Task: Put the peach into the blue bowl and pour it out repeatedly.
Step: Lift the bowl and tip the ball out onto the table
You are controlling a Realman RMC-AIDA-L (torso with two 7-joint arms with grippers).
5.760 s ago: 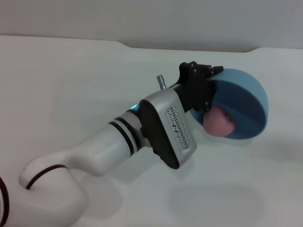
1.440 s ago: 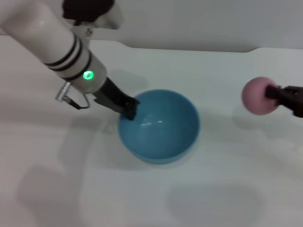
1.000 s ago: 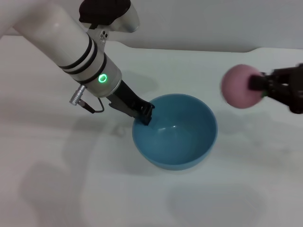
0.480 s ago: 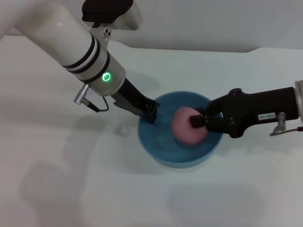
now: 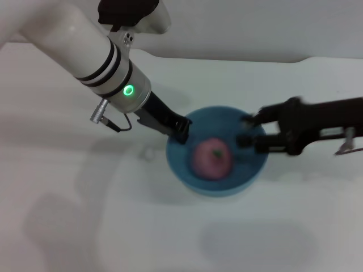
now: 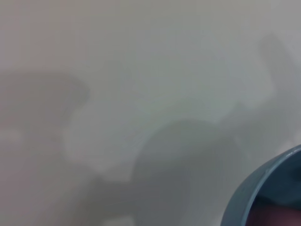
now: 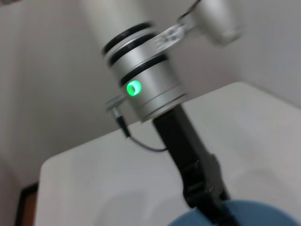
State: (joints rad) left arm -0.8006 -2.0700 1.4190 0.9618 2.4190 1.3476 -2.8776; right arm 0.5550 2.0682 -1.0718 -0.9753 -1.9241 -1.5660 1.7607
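Two grippers meet at the blue bowl (image 5: 218,150): the left gripper (image 5: 180,128) clamps its ten o'clock rim, the right gripper (image 5: 245,131), fingers apart, hovers at three o'clock. The peach (image 5: 211,159) lies inside.

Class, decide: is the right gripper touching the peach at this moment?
Apart. In the head view the right gripper is open over the blue bowl, with blue interior visible between its fingertips and the peach resting inside.
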